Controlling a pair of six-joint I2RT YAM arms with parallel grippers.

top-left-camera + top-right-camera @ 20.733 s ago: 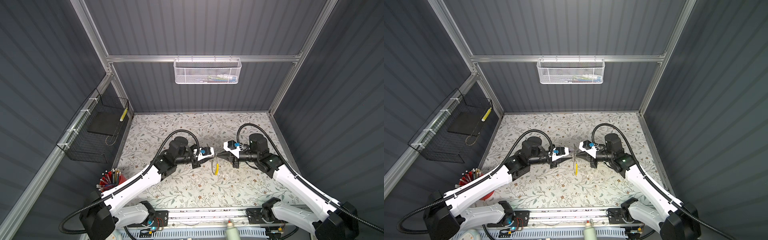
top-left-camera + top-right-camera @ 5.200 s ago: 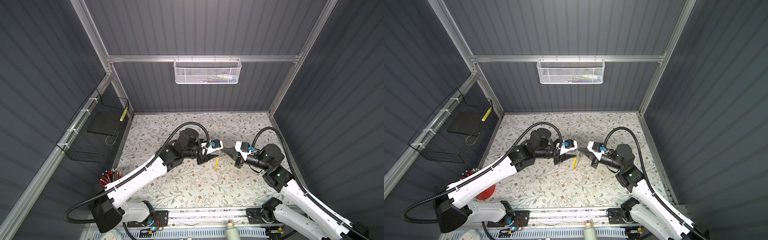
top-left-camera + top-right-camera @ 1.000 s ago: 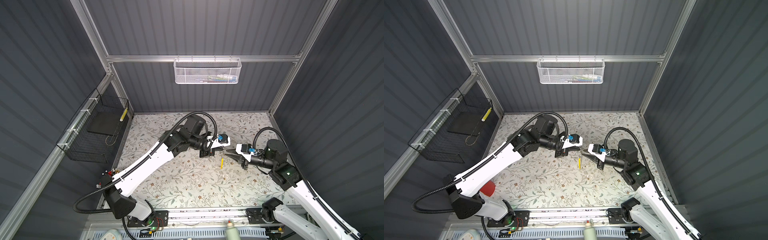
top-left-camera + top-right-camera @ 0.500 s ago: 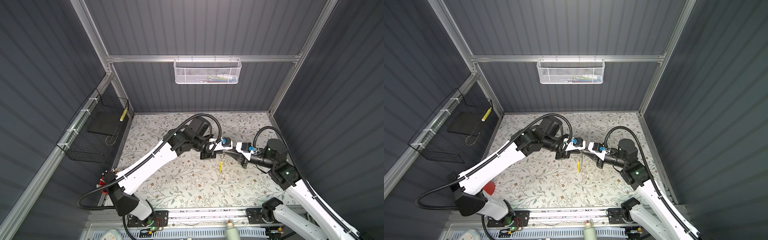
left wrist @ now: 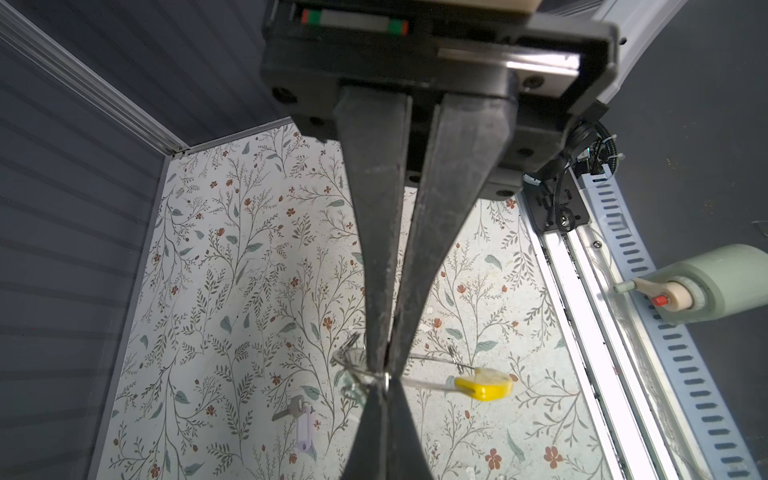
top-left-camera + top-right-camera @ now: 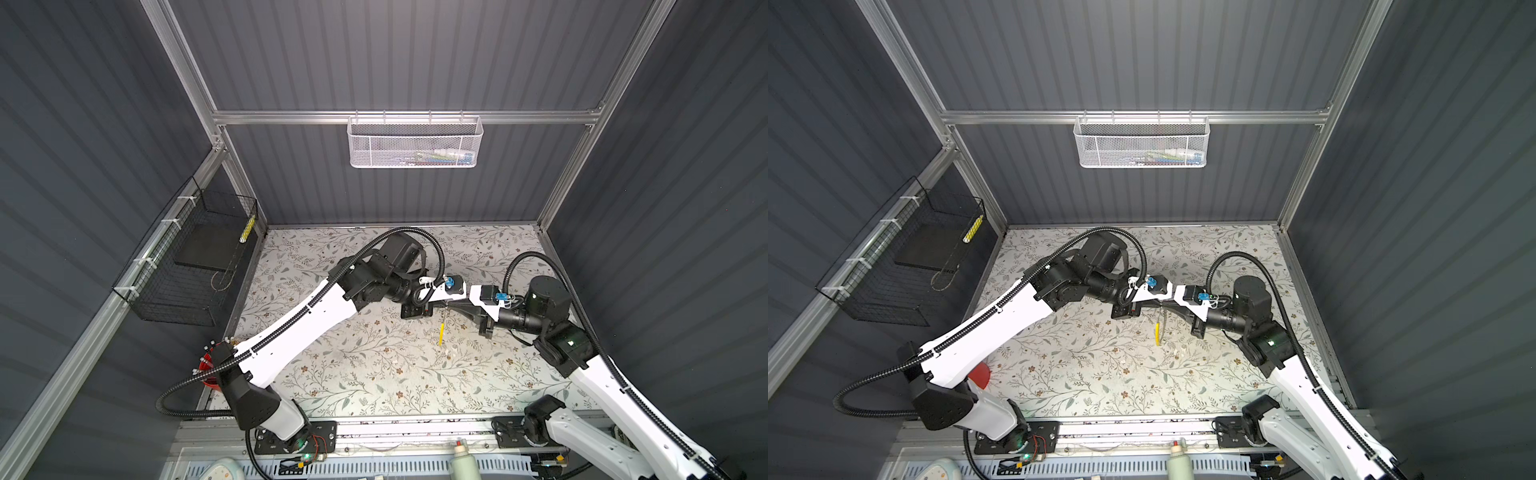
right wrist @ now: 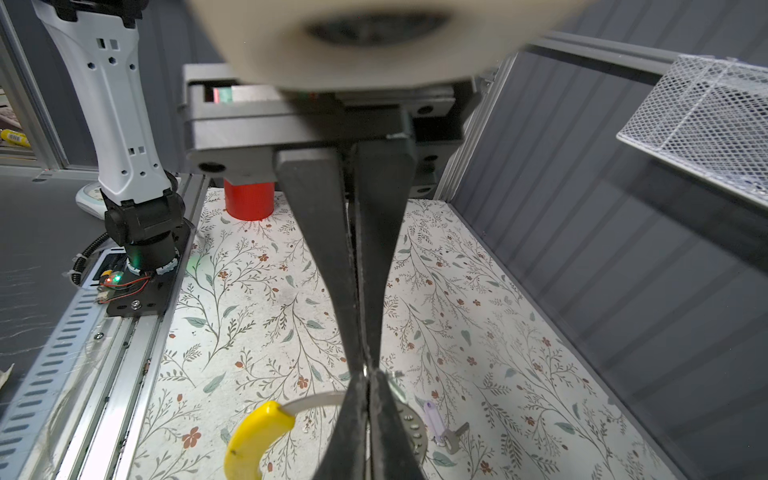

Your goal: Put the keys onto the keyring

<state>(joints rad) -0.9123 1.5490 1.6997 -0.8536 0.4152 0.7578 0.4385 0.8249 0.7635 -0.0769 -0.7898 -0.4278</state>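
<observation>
Left gripper [image 5: 386, 361] is seen clamped shut on the keyring [image 5: 484, 384], a thin loop held off the table [image 5: 232, 257] with its yellow part hanging. Right gripper [image 7: 365, 368] is met tip to tip, jaws pressed together; contents cannot be told. A lilac-tagged key [image 5: 291, 411] is seen lying on the table.

Showing a white mesh basket [image 6: 415, 145] hanging at upper centre, a black wire basket [image 6: 183, 270] clinging at middle left, a red cup [image 6: 980, 374] sitting lower left, and a floral tabletop [image 6: 374, 365] spreading across the lower middle.

Metal keyring [image 5: 482, 384] with glossy plastic segment
</observation>
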